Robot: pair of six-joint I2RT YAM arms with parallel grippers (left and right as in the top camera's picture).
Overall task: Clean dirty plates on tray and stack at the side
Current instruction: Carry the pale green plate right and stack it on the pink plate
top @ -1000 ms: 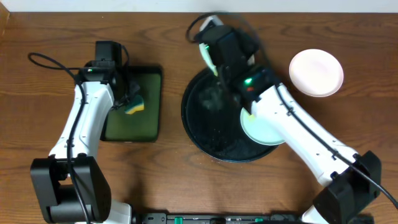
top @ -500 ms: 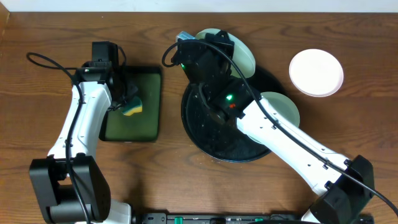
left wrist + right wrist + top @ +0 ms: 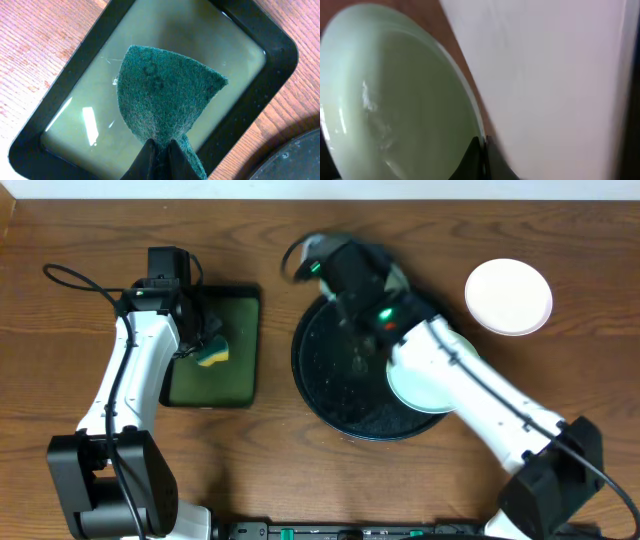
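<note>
While the left end effector point(image 3: 160, 150) clamps a sponge point(image 3: 165, 95), the right end effector point(image 3: 482, 150) pinches a pale green plate point(image 3: 395, 100). A white plate point(image 3: 508, 297) lies on the table point(image 3: 270, 460).

brown wooden table point(image 3: 270, 470) carries a rectangular black-rimmed green tray point(image 3: 215, 385) toward its left edge, a round speckled black tray point(image 3: 330, 380) mid-table, and a white-pinkish round plate point(image 3: 508, 297) near its far right corner.

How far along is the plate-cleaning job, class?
Seemingly done: the white-pinkish plate sits beside the black tray. In hand: the right end effector grips the pale green plate; the left end effector holds the sponge. Remaining: the mint plate lies on the tray, nothing stacked.
</note>
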